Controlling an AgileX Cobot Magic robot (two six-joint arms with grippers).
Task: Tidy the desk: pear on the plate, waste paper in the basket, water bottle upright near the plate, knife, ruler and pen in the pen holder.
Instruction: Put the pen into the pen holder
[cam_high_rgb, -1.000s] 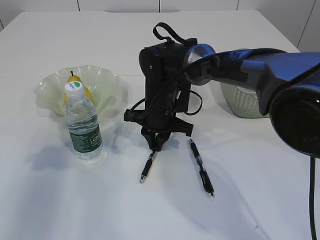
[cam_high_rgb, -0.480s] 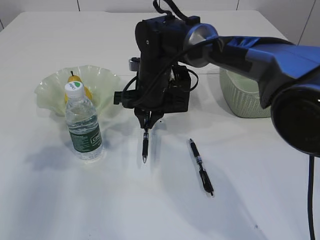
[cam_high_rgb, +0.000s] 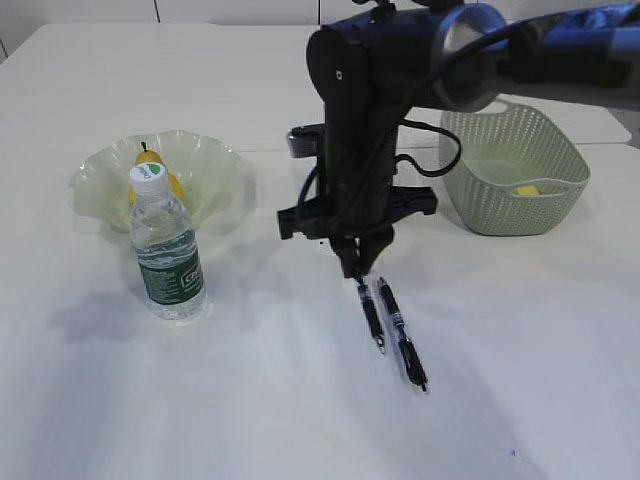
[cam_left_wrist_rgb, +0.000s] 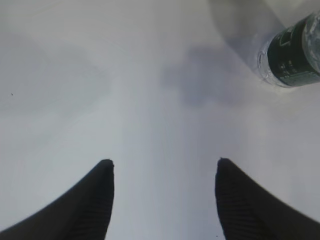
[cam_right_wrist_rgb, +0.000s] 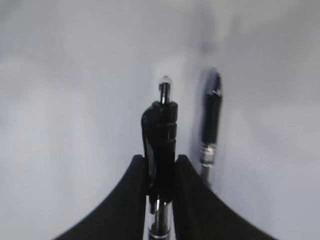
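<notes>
Left end effector (cam_left_wrist_rgb: 162, 172): seen only in its wrist view. Two dark fingers (cam_left_wrist_rgb: 97, 200) stand well apart over bare white desk (cam_left_wrist_rgb: 150, 90), nothing between them, touching nothing. The base of the water bottle (cam_left_wrist_rgb: 292, 55) shows at the upper right corner of that view, well clear of the fingers.

Far left on the desk (cam_high_rgb: 250, 420): pale green ruffled plate (cam_high_rgb: 215, 180) with the yellow pear (cam_high_rgb: 150, 165) in it, dark stem up. Just in front of the plate the water bottle (cam_high_rgb: 165, 250) stands upright, white cap on, dark green label facing the camera.

Centre: right end effector (cam_high_rgb: 355, 262) hangs point-down from its black arm above the desk. Its fingers are drawn close together and clamped on the upper end of a black pen (cam_high_rgb: 372, 315). The pen hangs slanted, its tip low near the desk; whether it touches cannot be told. In the right wrist view the held pen (cam_right_wrist_rgb: 160, 135) sits squeezed between the two dark fingers (cam_right_wrist_rgb: 132, 200), its end sticking out past them.

Just right of the held pen: a second black pen (cam_high_rgb: 402, 335) lies flat on the desk, close alongside; contact between the two unclear. It shows blurred in the wrist view (cam_right_wrist_rgb: 210, 125).

Far right: sage-green basket (cam_high_rgb: 480, 200) with the yellow waste paper (cam_high_rgb: 528, 188) inside.
</notes>
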